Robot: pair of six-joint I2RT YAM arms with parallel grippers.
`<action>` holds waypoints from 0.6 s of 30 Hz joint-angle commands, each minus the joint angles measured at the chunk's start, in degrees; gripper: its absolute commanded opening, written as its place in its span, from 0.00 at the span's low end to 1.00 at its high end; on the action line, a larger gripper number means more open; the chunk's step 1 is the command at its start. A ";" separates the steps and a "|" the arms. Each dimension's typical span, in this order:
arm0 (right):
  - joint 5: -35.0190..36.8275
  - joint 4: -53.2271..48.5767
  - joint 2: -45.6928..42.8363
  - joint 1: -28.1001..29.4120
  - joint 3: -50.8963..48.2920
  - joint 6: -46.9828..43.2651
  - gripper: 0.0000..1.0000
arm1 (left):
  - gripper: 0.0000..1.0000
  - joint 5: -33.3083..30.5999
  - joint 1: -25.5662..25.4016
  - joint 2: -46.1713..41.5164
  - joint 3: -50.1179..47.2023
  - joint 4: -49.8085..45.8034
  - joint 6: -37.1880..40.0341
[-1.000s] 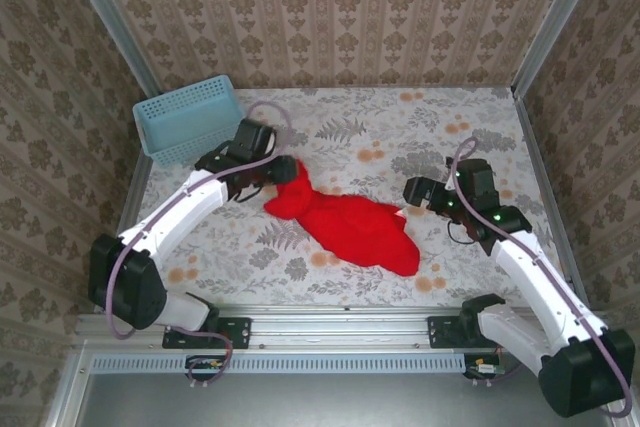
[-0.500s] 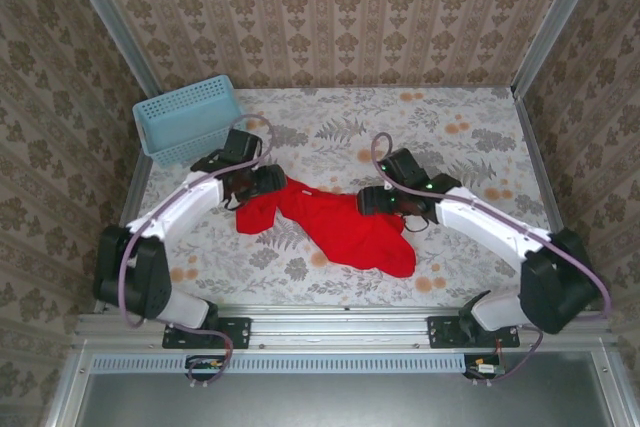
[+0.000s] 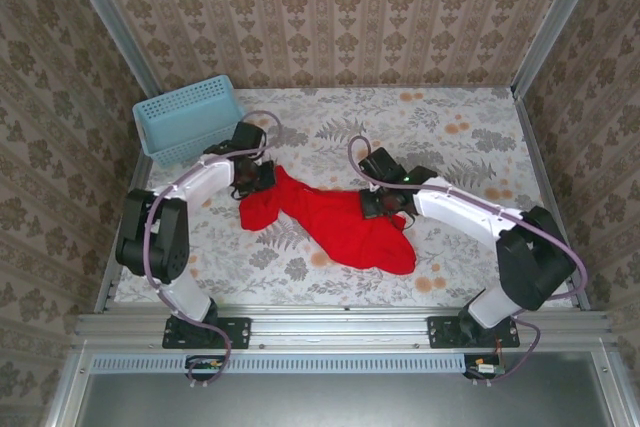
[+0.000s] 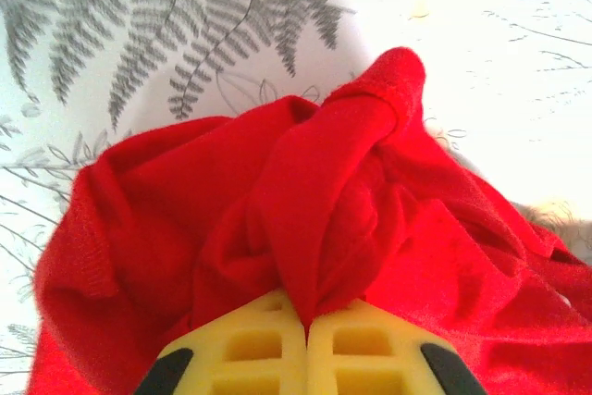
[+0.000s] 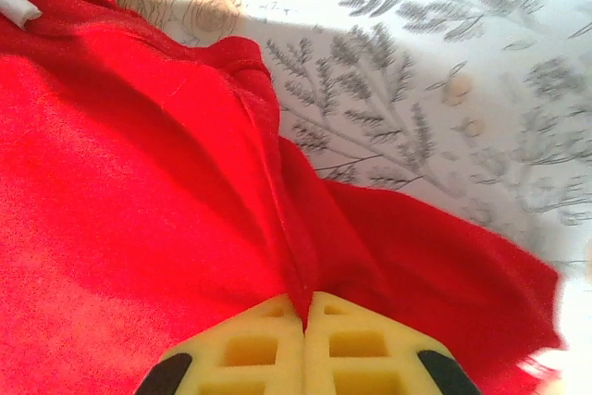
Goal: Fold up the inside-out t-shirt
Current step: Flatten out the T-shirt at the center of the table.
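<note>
Toward the left of the table (image 3: 470,127), my left gripper (image 4: 306,323) has its yellow fingers pressed together on a bunched ridge of the inside-out t-shirt (image 3: 345,229). It pinches the cloth's left end, near the blue basket (image 3: 186,117) but apart from it; the basket stands in the far left corner. Across the middle, the red shirt lies crumpled in a band running from far left to near right. Bare patterned surface is open on its far side and to the right, up to the walls (image 3: 560,97). At the right, my right gripper (image 5: 305,306) is likewise clamped shut on a fold along the shirt's far edge, and a small white tag (image 5: 17,4) shows on the cloth beyond it. Two grippers, one shirt, one basket.
</note>
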 commanded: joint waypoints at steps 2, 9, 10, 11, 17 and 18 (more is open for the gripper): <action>12.15 -5.79 -8.61 -0.13 6.06 -6.62 0.00 | 0.00 -1.55 0.65 -6.49 7.84 -5.17 3.35; 22.44 -10.84 -10.73 -2.15 23.96 -15.07 0.00 | 0.00 0.18 2.09 -16.03 19.85 -2.21 4.00; 22.74 -10.64 -11.48 -2.15 24.93 -15.62 0.00 | 0.00 0.72 1.92 -18.31 18.89 -0.14 3.50; 21.89 -10.14 -12.63 -2.16 24.79 -15.94 0.00 | 0.00 1.12 1.69 -20.37 17.36 1.44 2.96; 11.66 -5.35 -22.67 -0.65 7.22 -9.87 0.00 | 0.06 8.02 -0.19 -30.37 -4.07 6.76 0.23; 10.40 -4.81 -24.07 -0.39 3.31 -7.70 0.01 | 0.10 9.08 -0.93 -31.42 -7.78 7.19 -0.22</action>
